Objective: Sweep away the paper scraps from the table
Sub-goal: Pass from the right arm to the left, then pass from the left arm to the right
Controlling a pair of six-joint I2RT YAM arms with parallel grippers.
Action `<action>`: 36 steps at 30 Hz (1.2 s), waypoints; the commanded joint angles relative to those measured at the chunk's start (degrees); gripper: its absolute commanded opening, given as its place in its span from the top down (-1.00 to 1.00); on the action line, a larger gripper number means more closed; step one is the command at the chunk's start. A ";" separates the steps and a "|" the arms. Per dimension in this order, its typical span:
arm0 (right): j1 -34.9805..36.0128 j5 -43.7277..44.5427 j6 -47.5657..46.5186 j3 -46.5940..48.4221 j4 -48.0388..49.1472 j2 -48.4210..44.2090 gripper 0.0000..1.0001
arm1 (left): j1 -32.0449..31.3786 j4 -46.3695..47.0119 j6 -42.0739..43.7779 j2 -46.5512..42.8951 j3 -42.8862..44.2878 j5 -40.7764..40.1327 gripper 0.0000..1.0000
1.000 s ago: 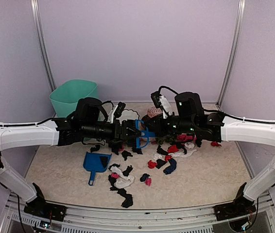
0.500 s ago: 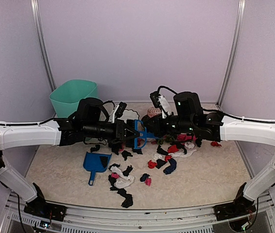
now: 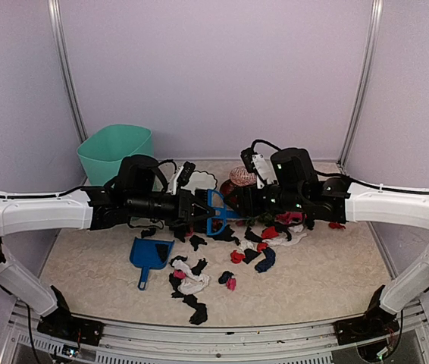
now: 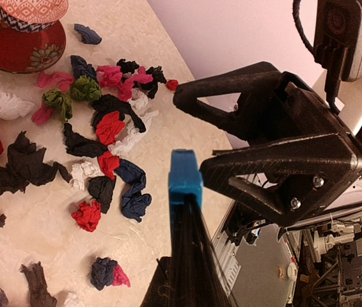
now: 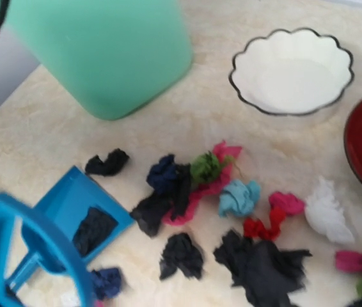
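Observation:
The small blue hand brush [image 3: 216,214] hangs above the table [image 3: 328,273] between the two arms. My left gripper [image 3: 195,208] is shut on it; in the left wrist view the brush's blue end [image 4: 185,176] sticks out past the closed jaws. My right gripper [image 3: 234,203] faces it, open, its black fingers [image 4: 232,105] spread apart just beyond the blue end. Paper scraps [image 3: 256,254], mostly black with red, pink, white and blue, lie scattered below both grippers [image 4: 107,128] [image 5: 181,256]. The right gripper's own fingers are out of the right wrist view, where the brush [image 5: 8,230] shows blurred.
A blue dustpan [image 3: 150,254] lies flat near the left front with a black scrap on it [image 5: 94,230]. A green bin [image 3: 116,152] stands at the back left. A white scalloped bowl [image 3: 199,180] and a red bowl [image 3: 241,176] sit behind the arms.
The left gripper has shut on the brush. The right gripper has let go of it, opened and drawn back slightly to the right.

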 commanded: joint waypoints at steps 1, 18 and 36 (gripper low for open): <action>-1.11 0.12 0.01 -3.16 -1.60 -4.43 -0.30 | 1.50 -0.62 0.91 -3.64 -2.12 -0.94 1.00; -11.76 -28.56 8.94 -18.50 12.74 -13.64 -0.67 | 5.34 12.68 -1.20 -13.23 -11.54 5.66 1.00; -11.67 -47.64 23.54 -15.43 40.59 -5.12 -0.82 | 2.90 26.70 -1.65 -15.54 -13.47 7.55 1.00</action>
